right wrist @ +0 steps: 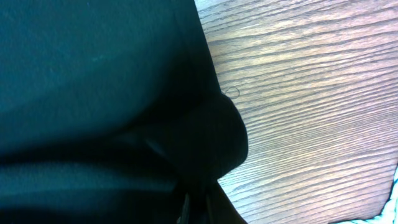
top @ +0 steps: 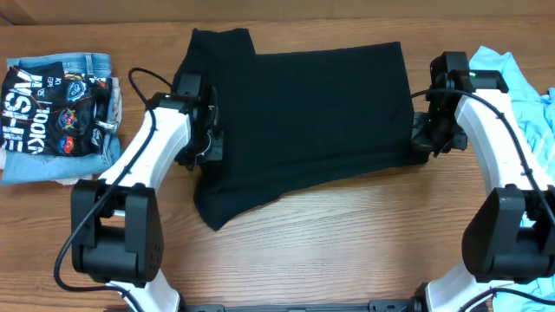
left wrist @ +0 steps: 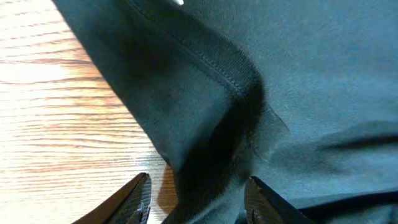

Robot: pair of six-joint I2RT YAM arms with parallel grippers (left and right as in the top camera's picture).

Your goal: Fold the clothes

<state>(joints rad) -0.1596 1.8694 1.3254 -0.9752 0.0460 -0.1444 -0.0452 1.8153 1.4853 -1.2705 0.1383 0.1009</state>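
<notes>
The plain black T-shirt (top: pixel 303 113) lies spread across the middle of the wooden table, with a sleeve at the back left and a loose corner hanging towards the front left. My left gripper (top: pixel 208 143) is at the shirt's left edge. In the left wrist view its jaws (left wrist: pixel 199 202) are open, with a raised fold of the black fabric (left wrist: pixel 249 93) between them. My right gripper (top: pixel 423 132) is at the shirt's right edge. In the right wrist view its jaws (right wrist: pixel 198 208) are shut on a bunched edge of the shirt (right wrist: pixel 93 74).
A folded black garment with white lettering (top: pixel 48 108) lies on a light blue denim piece (top: pixel 87 65) at the far left. A light blue garment (top: pixel 525 95) lies at the right edge, behind the right arm. Bare wood (top: pixel 329 234) shows in front of the shirt.
</notes>
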